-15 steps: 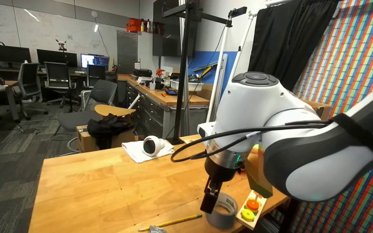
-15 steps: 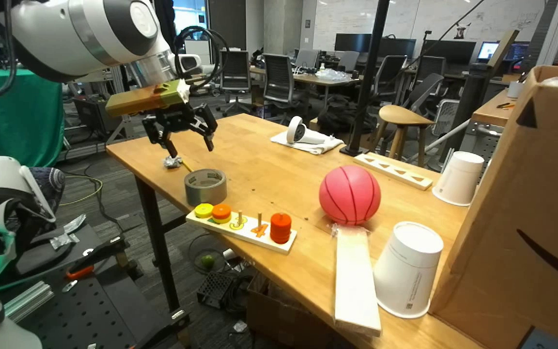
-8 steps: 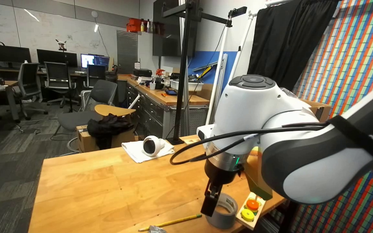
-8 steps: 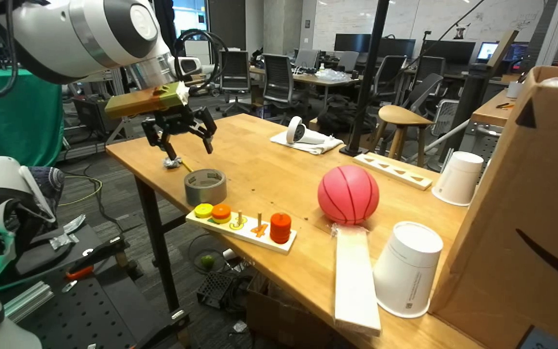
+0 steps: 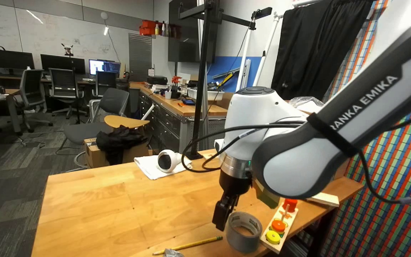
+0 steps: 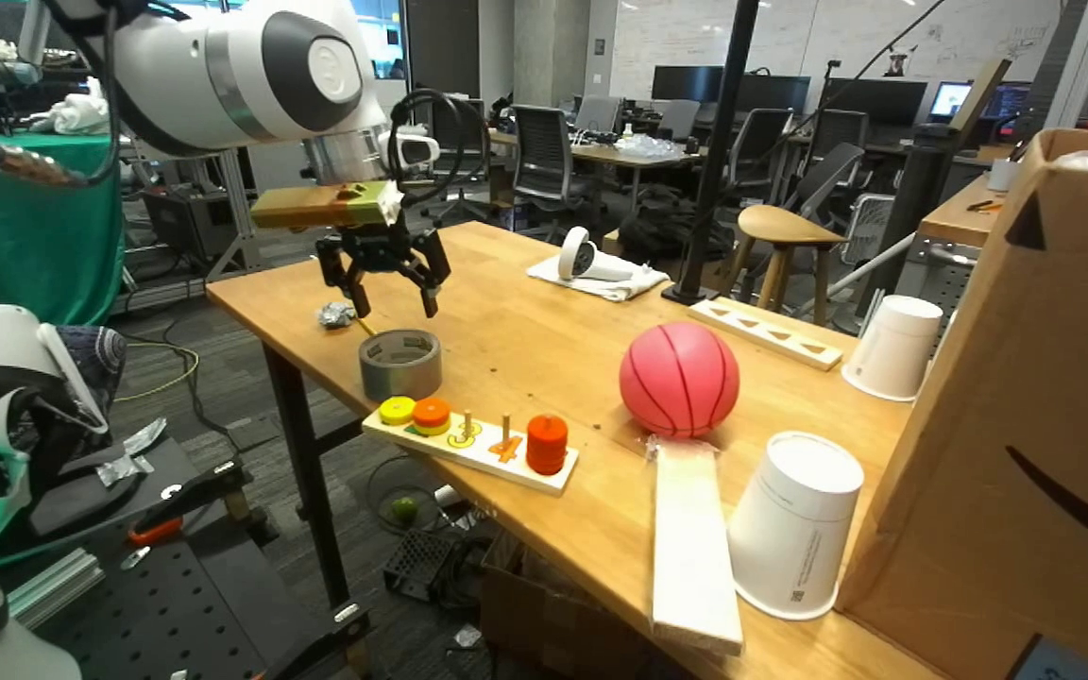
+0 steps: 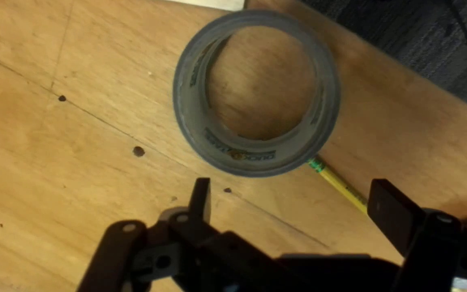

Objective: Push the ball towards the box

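The red-pink ball [image 6: 679, 380] with dark seams rests on the table against the far end of a white plank. The large brown cardboard box [image 6: 997, 406] stands to its right in that exterior view, with a gap and white cups between. My gripper [image 6: 397, 310] is open and empty, pointing down above the table behind the grey tape roll, well left of the ball. It also shows in an exterior view [image 5: 219, 225], where the arm hides the ball. In the wrist view the fingers [image 7: 200, 198] stand wide apart with only tabletop between; ball and box are out of that view.
The grey tape roll [image 7: 185, 101] lies just ahead of the fingers, with a pencil [image 7: 341, 184] beside it. A peg toy [image 6: 478, 458] lies at the table edge. The white plank [image 6: 692, 548], cups [image 6: 794, 529] and a wooden strip [image 6: 771, 335] surround the ball.
My gripper has moved right and slightly lower in the exterior view with the ball, from above the foil scrap to behind the tape roll. It stays open. The ball has barely shifted.
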Robot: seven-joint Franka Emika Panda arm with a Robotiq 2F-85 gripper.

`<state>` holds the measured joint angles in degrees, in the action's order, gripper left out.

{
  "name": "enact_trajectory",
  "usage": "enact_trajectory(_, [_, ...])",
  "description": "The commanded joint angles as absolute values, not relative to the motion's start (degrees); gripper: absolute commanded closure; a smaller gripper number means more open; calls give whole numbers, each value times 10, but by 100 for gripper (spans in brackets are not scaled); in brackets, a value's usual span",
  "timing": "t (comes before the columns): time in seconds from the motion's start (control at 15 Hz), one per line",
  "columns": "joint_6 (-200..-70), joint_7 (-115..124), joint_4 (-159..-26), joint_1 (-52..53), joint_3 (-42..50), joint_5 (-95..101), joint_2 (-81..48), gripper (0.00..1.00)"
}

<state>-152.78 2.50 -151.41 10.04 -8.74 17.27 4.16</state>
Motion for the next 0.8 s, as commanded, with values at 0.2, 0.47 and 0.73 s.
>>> enact_trajectory(0.2, [-1450,-6,-1388,54,-50,126,-34,0])
enact_trajectory(0.47, [-1430,-11,-1334,33,-24,147,-82,0])
enact_trajectory(0.73, [-1390,-19,-1281,22,-1,167,-124,0])
